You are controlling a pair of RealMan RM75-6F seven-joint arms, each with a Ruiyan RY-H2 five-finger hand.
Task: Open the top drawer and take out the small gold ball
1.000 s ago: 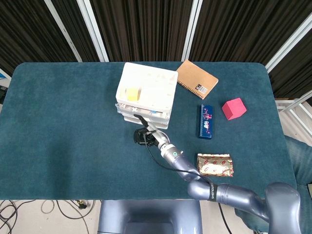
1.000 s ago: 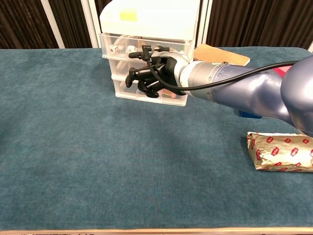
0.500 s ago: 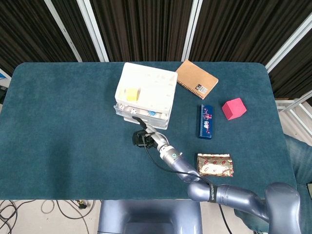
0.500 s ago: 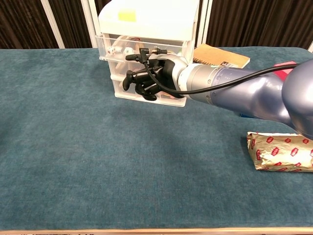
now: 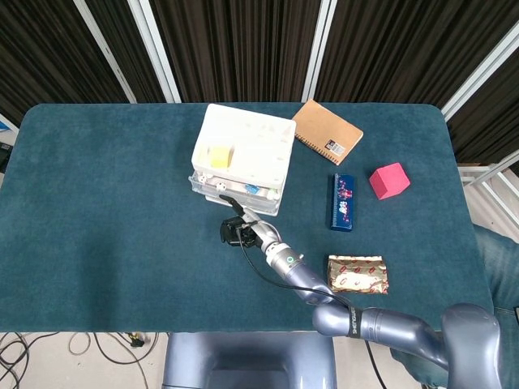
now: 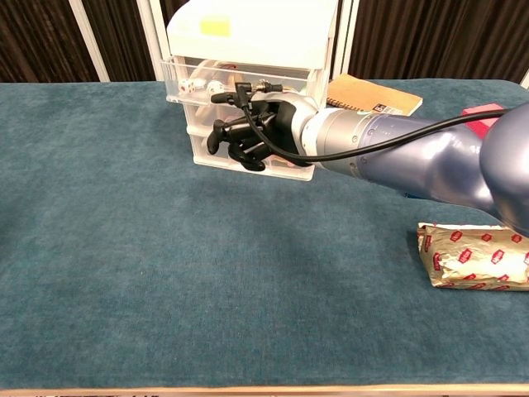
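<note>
A white plastic drawer unit (image 5: 243,150) (image 6: 248,33) stands at the middle back of the table. Its clear top drawer (image 5: 212,185) (image 6: 192,83) is pulled out a little toward me; a white die and other small pieces show inside. I cannot make out a gold ball. My right hand (image 5: 238,230) (image 6: 248,132) is at the drawer's front, fingers curled and hanging free, one finger stretched along the top. It hides the middle of the lower drawers. My left hand is in neither view.
Right of the unit lie a brown notebook (image 5: 327,131) (image 6: 372,93), a blue box (image 5: 342,202) and a pink block (image 5: 389,180). A gold-and-red foil packet (image 5: 358,274) (image 6: 475,256) lies near the front right. My right arm crosses between them.
The top drawer has slid out a little toward me, and my right hand has drawn back with it. Over the last half second almost nothing moved.
</note>
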